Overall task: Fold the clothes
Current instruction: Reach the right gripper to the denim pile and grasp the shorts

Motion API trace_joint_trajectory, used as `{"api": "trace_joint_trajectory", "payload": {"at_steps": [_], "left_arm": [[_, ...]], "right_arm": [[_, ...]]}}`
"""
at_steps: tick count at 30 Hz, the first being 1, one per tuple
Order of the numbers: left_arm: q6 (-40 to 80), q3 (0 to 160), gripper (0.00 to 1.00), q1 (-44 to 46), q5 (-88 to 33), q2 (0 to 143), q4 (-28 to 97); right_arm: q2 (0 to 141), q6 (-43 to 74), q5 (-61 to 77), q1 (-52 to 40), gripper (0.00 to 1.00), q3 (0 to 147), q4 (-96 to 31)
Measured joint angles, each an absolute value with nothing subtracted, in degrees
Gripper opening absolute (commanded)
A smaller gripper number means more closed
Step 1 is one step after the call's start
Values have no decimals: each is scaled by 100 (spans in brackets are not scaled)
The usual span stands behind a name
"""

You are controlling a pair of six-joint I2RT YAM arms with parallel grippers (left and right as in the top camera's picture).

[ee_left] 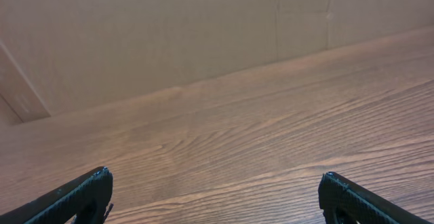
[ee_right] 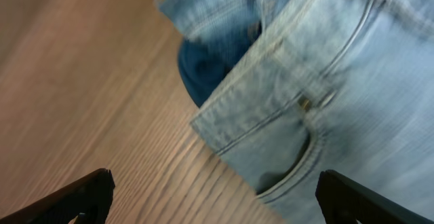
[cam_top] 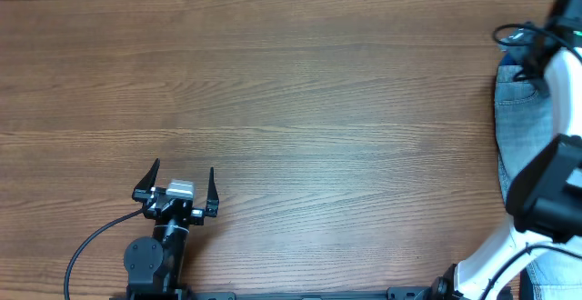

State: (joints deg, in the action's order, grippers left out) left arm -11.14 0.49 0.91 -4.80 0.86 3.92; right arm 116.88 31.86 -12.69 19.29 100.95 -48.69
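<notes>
The pale light-blue denim shorts (cam_top: 520,127) lie at the table's far right edge, partly under my right arm. In the right wrist view the shorts (ee_right: 325,108) fill the upper right, showing a pocket opening, a rivet and stitched seams, with a deeper-blue garment (ee_right: 210,64) beneath them. My right gripper (ee_right: 213,193) is open and empty, hovering over the shorts' edge; its fingers are blurred overhead. My left gripper (cam_top: 176,184) is open and empty over bare wood at the front left, also shown in the left wrist view (ee_left: 215,197).
The wooden table (cam_top: 291,91) spans the view. A pale wall or board (ee_left: 169,34) rises behind the far table edge. A black cable (cam_top: 91,245) trails from the left gripper. More denim (cam_top: 550,277) shows at the bottom right corner.
</notes>
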Motion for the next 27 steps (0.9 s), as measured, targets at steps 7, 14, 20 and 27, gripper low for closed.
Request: {"api": "trace_joint_trajectory", "payload": {"at_steps": [7, 14, 20, 27], "left_arm": [[-1114, 49, 100, 91, -480, 86, 390], [-1114, 47, 100, 91, -467, 86, 390], [-1114, 49, 100, 91, -467, 86, 392], [-1114, 49, 100, 91, -467, 86, 392]], "right_arm": [[12204, 4945, -1951, 1612, 100, 10095, -4853], [12656, 5349, -2156, 1610, 100, 10095, -4412], [12910, 5511, -2189, 1610, 100, 10092, -4016], [12910, 5551, -2209, 1610, 58, 10092, -4141]]}}
